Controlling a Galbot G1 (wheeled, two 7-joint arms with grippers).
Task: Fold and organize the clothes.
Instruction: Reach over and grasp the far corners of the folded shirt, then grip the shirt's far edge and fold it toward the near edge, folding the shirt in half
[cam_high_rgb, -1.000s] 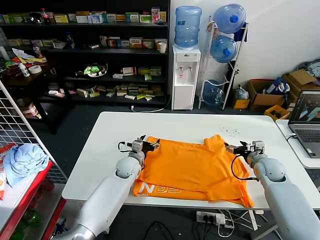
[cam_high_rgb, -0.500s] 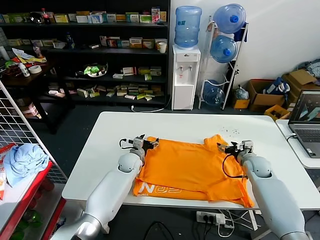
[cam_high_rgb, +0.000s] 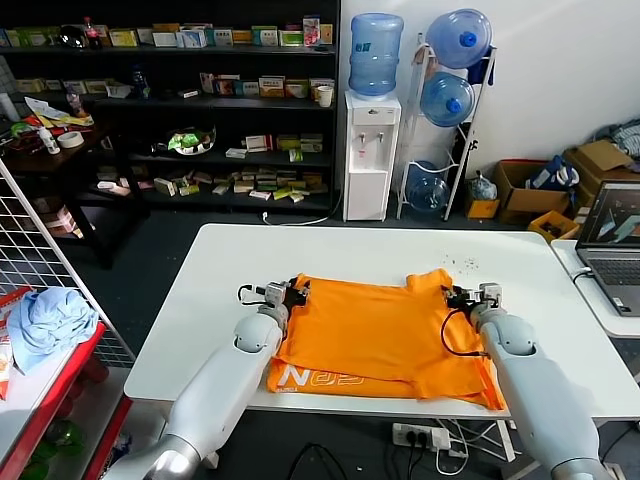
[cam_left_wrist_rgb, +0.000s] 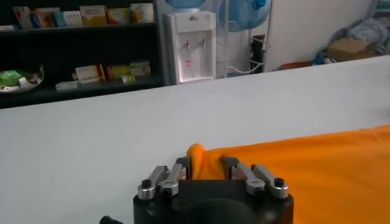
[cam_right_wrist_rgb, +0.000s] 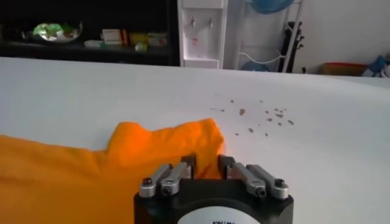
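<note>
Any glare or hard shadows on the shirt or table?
Head view: table and T-shirt are evenly lit, with no glare or hard shadows; the back shelves are dim. Left wrist view: left gripper at a T-shirt corner, its body dark against the bright tabletop. Right wrist view: right gripper at the sleeve, no hot spots.

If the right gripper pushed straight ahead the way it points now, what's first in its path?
The orange T-shirt: its raised sleeve fold sits right between the right gripper fingers. Past that fold only bare white table shows, speckled with small crumbs; depth there is hard to judge.
</note>
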